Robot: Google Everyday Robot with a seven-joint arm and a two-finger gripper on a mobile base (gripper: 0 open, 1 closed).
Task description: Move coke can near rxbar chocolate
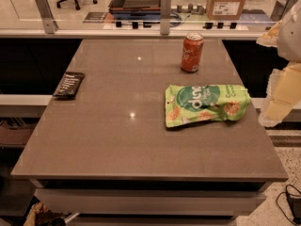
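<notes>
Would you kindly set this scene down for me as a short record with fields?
surface: grey table
coke can: upright, far right part of the table
rxbar chocolate: lying flat at the left edge
green snack bag: lying flat in front of the can, apart from it
tool: beside the table's right edge, apart from can and bag
task state: can and bar on opposite sides, can not yet moved
</notes>
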